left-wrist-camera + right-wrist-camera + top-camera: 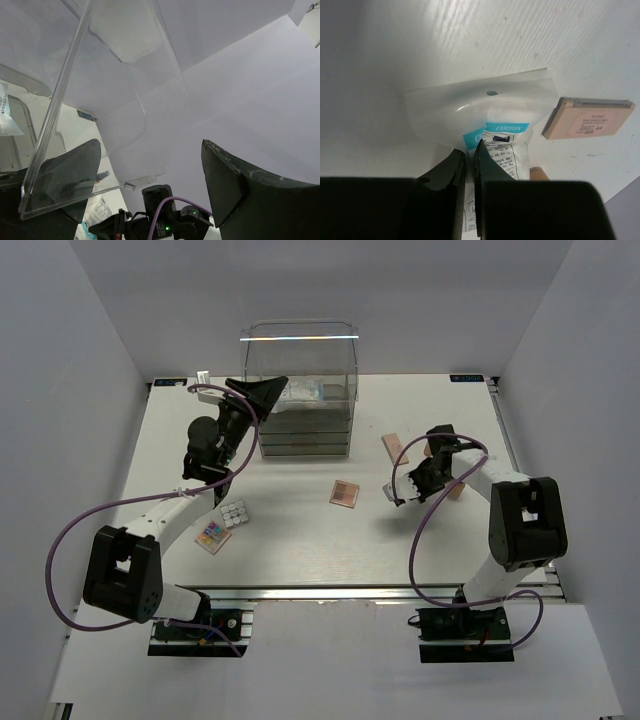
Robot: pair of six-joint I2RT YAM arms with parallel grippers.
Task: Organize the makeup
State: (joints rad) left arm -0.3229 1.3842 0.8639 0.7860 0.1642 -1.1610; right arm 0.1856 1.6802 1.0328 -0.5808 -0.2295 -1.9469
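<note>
R arm: right gripper (469,149) is low over the table (300,560), right of centre.
R jaws: nearly together, only a thin slit between. They're pinched on the middle of the white-blue packet (485,107).
Packet: held between the R fingers. Clear plastic w/ a blue "COTTON" label and a punched hole near the far edge.
Peach palette (587,117): flat, label side up. In the wrist view it's just beside the packet's right edge, with a small gap, not touching.
L arm: left gripper (150,150) is raised at the upper left corner of the acrylic drawer box (300,370).
L jaws: wide apart, holding nothing. One finger shows through the clear wall, the other is outside it, so the wall's edge runs between them.
Box: at the back centre of the table. Drawers closed at the bottom, open clear part on top. There's white-blue stuff inside the top part, too small to tell what.
Tan pan palette (344,493): mid-table in front of the box, between the two arms, well apart from both.
White palette (234,514): round pans, front left near the L arm's forearm.
Multicoloured palette (212,535): just beside the white one, on its near-left side. Can't tell if they touch.
</note>
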